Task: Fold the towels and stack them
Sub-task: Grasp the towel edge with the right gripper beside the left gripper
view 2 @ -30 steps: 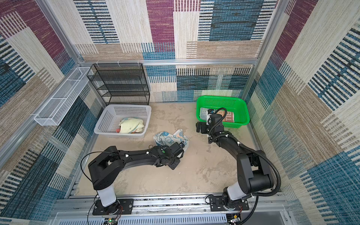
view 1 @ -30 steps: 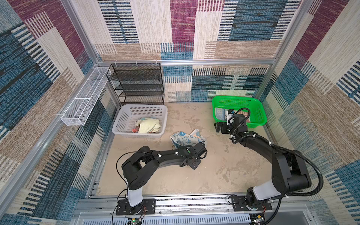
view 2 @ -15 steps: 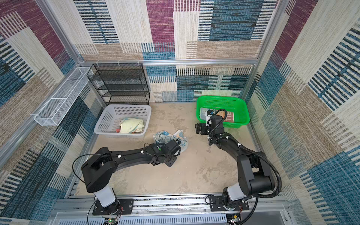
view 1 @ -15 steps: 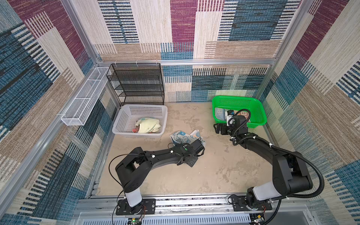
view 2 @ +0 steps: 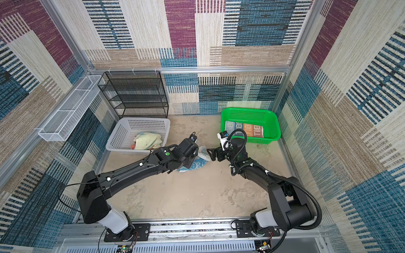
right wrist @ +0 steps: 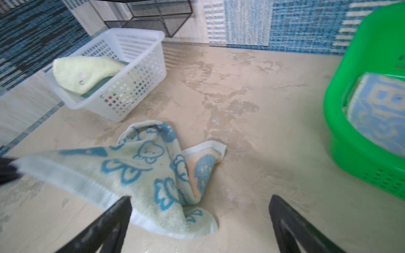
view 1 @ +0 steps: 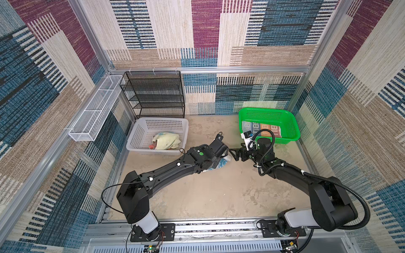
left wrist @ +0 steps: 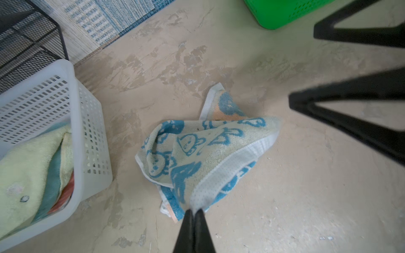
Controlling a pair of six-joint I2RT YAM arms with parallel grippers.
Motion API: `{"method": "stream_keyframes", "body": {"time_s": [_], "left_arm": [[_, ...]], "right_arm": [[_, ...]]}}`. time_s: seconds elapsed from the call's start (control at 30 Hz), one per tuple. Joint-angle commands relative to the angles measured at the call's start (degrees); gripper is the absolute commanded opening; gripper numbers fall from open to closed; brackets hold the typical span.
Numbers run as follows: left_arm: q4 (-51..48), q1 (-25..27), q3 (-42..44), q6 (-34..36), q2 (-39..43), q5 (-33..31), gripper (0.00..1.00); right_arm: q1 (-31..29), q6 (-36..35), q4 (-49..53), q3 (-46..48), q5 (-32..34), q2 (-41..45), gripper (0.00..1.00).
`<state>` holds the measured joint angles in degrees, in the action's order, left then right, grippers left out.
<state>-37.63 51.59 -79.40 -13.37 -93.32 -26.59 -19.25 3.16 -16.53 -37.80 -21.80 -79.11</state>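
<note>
A white towel with blue rabbit faces [left wrist: 208, 149] lies crumpled mid-table, largely under my left arm in both top views [view 1: 224, 163] [view 2: 200, 163]. My left gripper [left wrist: 194, 211] is shut on the towel's white hem and holds that edge up off the table. My right gripper [right wrist: 200, 197] [view 1: 232, 155] [view 2: 212, 155] is open just right of the rabbit towel [right wrist: 142, 173], one finger by its hem, nothing gripped. A folded orange, blue and brown striped towel [view 1: 263, 129] [view 2: 243, 129] lies flat in the green basket [view 1: 292, 127].
At the back left stands a white perforated basket [view 1: 140, 135] [left wrist: 87, 131] holding crumpled cream and teal towels [view 1: 166, 141]. A black wire shelf [view 1: 155, 94] is behind it. A white wire tray [view 1: 94, 111] hangs on the left wall.
My left gripper has risen and moved back, pulling up the rabbit towel's edge. My right gripper has swung left from the green basket's front to the towel.
</note>
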Motion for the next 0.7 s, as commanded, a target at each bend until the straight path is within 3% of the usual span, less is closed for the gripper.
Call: {"method": "stream_keyframes", "body": {"time_s": [0.0, 0.37, 0.67], "left_arm": [[-2.4, -1.4, -2.5, 1.2, -0.2, -1.5, 0.0], [-4.1, -2.3, -8.6, 4.6, -1.0, -0.7, 0.0], [-6.9, -3.1, -12.5, 6.0, -2.7, -1.9, 0.0]], "right_arm": [[-2.9, -2.8, -5.8, 1.5, -3.1, 2.4, 0.99], [-9.1, -0.9, -9.2, 1.0, 3.6, -2.7, 0.96], [-9.3, 1.4, -11.4, 4.1, 9.4, -6.6, 0.91]]}}
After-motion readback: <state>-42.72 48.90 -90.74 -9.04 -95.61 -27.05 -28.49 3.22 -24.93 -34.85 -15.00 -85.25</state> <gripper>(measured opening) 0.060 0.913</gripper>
